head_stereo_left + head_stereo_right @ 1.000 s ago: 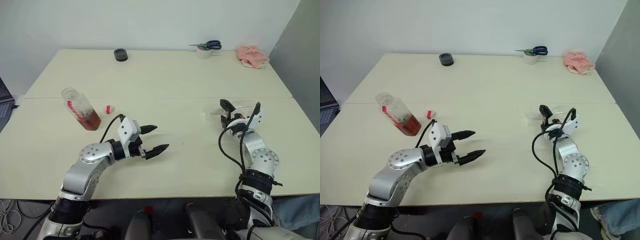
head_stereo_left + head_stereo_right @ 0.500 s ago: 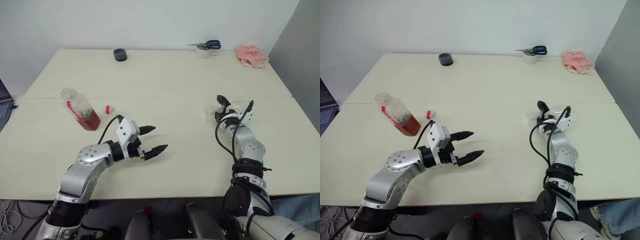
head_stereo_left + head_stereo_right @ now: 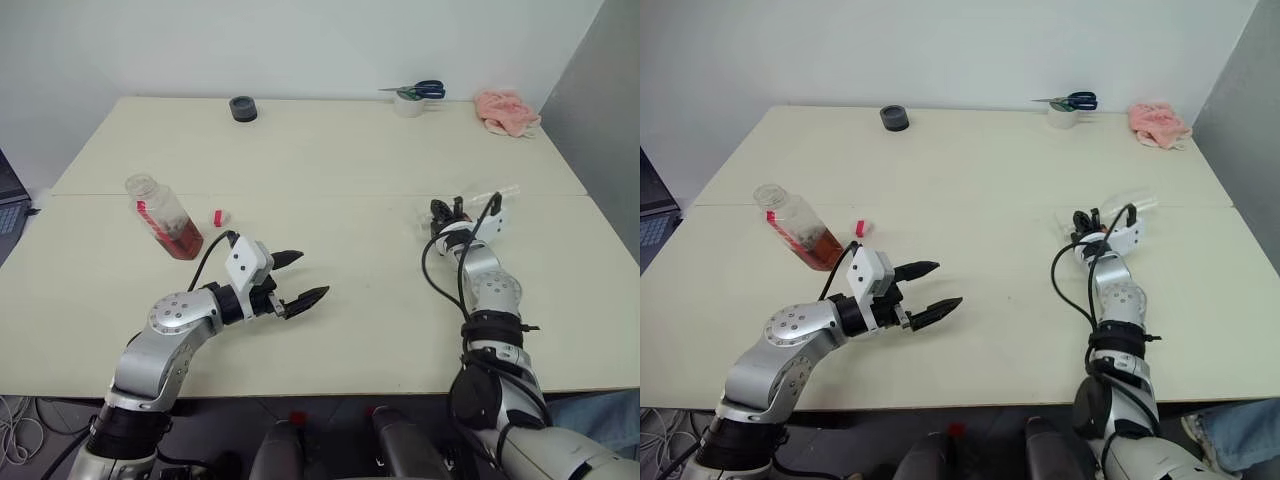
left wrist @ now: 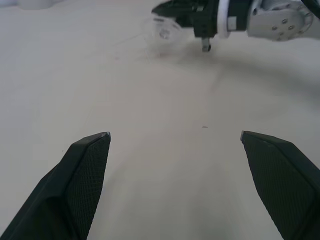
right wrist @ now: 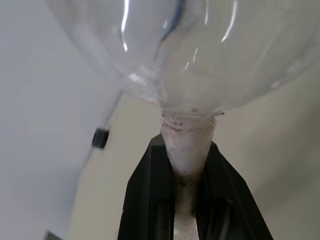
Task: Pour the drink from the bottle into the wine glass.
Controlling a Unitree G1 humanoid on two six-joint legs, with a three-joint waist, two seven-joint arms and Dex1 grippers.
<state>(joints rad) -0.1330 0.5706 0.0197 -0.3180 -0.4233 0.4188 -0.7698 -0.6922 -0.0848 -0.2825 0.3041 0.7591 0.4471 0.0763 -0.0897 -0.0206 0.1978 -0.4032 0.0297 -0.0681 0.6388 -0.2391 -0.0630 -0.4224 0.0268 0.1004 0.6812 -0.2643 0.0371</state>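
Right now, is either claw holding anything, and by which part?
The right claw is shut on the wine glass, gripping its stem just below the bowl. The left claw is open and holds nothing.

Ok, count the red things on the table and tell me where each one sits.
2. The bottle's red label strip is on the bottle standing open at the table's left. The small red cap lies loose on the table just right of that bottle. Others may be too small to see.
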